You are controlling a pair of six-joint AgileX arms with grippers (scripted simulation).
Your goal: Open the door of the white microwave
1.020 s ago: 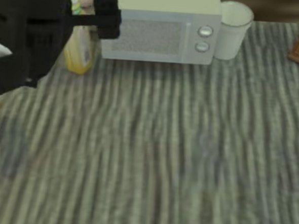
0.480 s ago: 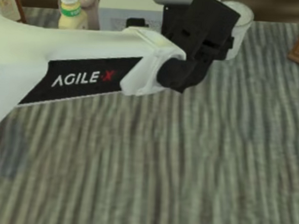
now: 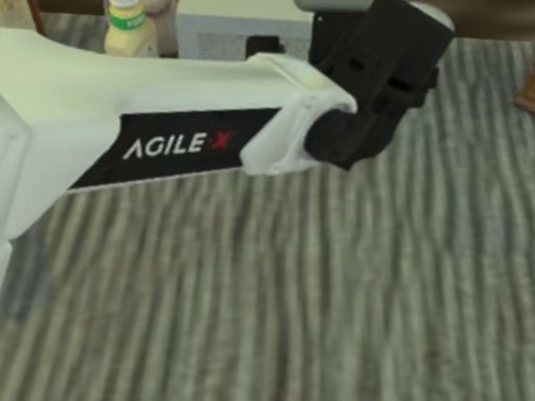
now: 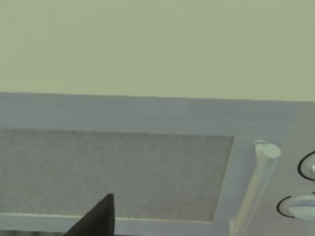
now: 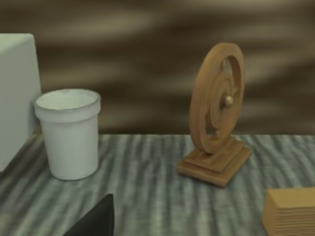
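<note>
Stretching across the striped table (image 3: 352, 297), our left arm (image 3: 145, 129) reaches from the top view's left toward the white microwave (image 3: 234, 8), which stands at the far edge of the table and is mostly hidden beneath the arm and its black wrist. We hold the arm high and long like this, we judge, to bring the left pincer (image 3: 385, 67) to the microwave's front where the door ends and the knob panel begins. The left wrist view explains the aim: the door (image 4: 118, 172), with its grey speckled window, lies flat and closed, and the pale upright handle bar (image 4: 256, 187) runs along its edge just beside the two knobs (image 4: 302, 204). That bar is the natural thing to pull, so we face the front squarely. Only one dark fingertip (image 4: 96, 219) shows there, so we cannot tell whether the left pincer is wide or narrow, and nothing is seen held. Our right arm sits parked off the top view; its pincer's state we cannot tell either. Its wrist view looks past the white cup (image 5: 69, 132), standing just beside the microwave's side, toward a wooden wheel ornament (image 5: 216, 113). A yellow bottle (image 3: 129, 19) stands behind the left arm.
</note>
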